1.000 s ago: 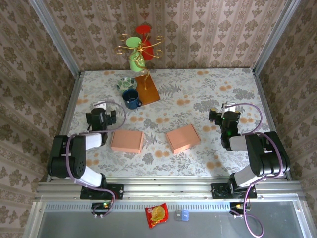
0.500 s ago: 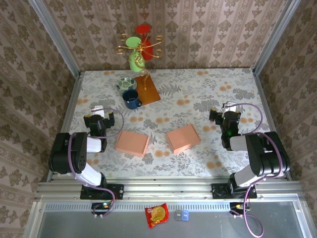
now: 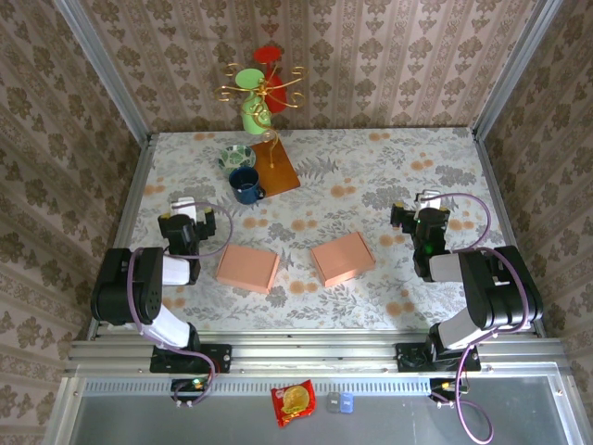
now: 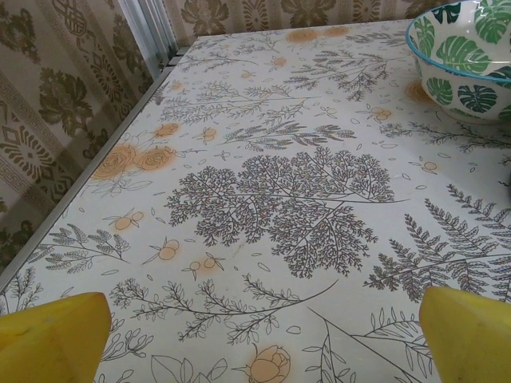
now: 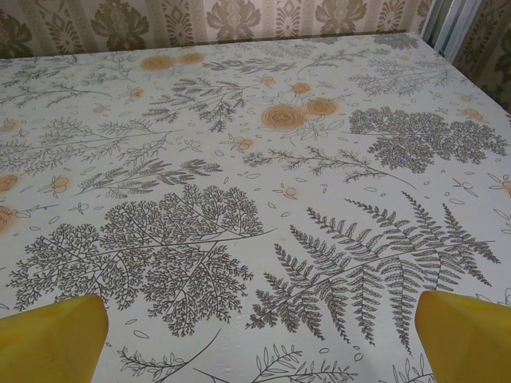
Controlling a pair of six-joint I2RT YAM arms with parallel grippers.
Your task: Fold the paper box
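The left box (image 3: 247,268) and right box (image 3: 343,259) are lying apart at mid-frame. The left gripper (image 3: 187,215) is sitting mid-left and the right gripper (image 3: 424,211) mid-right, touching neither.

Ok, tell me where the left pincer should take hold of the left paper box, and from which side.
Probably its left edge, coming in from the left. The left paper box lies flat on the table, its top face likely too broad to span, and that thin edge faces the open left pincer, which sits to its left.
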